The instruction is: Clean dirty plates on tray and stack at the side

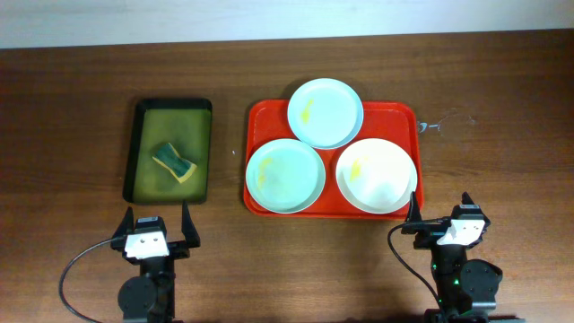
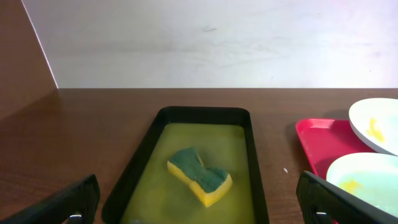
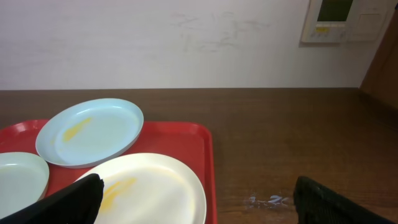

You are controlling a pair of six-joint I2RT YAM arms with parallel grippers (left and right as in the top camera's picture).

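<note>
**Three smeared plates on the red tray, both hands open and empty**

The large red rectangular plastic tray (image 1: 260,121) lies right of centre on the dark brown wooden table (image 1: 72,108), and all three round plates sit on it.

- The far pale mint-green plate (image 1: 325,113) overhangs the tray's far rim and has a yellow streak on its left half.
- The near pale mint-green plate (image 1: 285,176) fills the tray's near-left part, with yellowish smears along its left side.
- The white plate (image 1: 376,175) fills the near-right part and carries a yellow smear towards its upper left.

The three plates lie close together, edges nearly meeting at the middle of the tray. No plate is off the tray or stacked on another.

Left of the red tray and apart from it is a smaller black rectangular tray with a green inside (image 1: 134,152). A yellow sponge with a green scouring top (image 1: 174,162) lies in it.

The left hand (image 1: 158,215) sits at the near edge of the table, just in front of the black tray. Its fingers (image 2: 68,202) are spread wide and hold nothing.

The right hand (image 1: 440,208) sits near the tray's near-right corner. Its fingers (image 3: 342,202) are also spread wide with nothing between them, and the white plate lies just ahead of it.
</note>
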